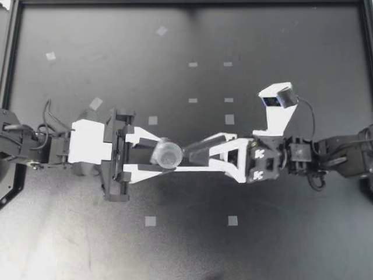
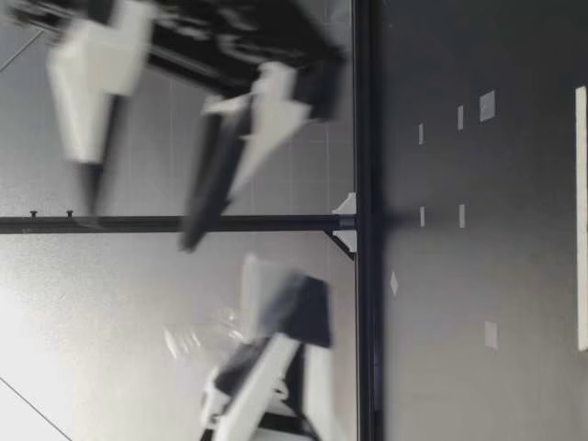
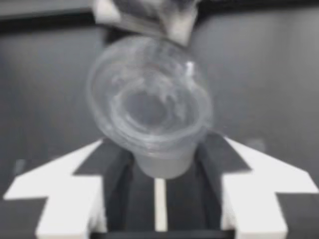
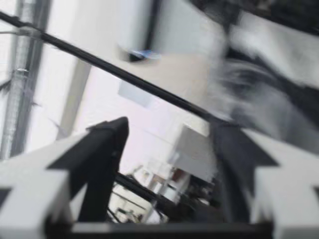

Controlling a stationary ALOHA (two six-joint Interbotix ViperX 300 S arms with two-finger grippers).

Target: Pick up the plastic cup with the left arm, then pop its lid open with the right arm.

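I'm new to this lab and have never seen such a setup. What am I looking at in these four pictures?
This is a robot with two arms at a dark table. One picture looks straight down from above, one looks across from table height, and two come from cameras on the arms' wrists. Seen from above, the left gripper comes in from the left and is closed on a small clear plastic cup, with a finger on each side of it. Its wrist camera shows the cup close up. The right gripper is right beside the cup with its fingers open and holds nothing. The table-height view shows both arms raised above the table. Small pale tape squares are stuck to the table.
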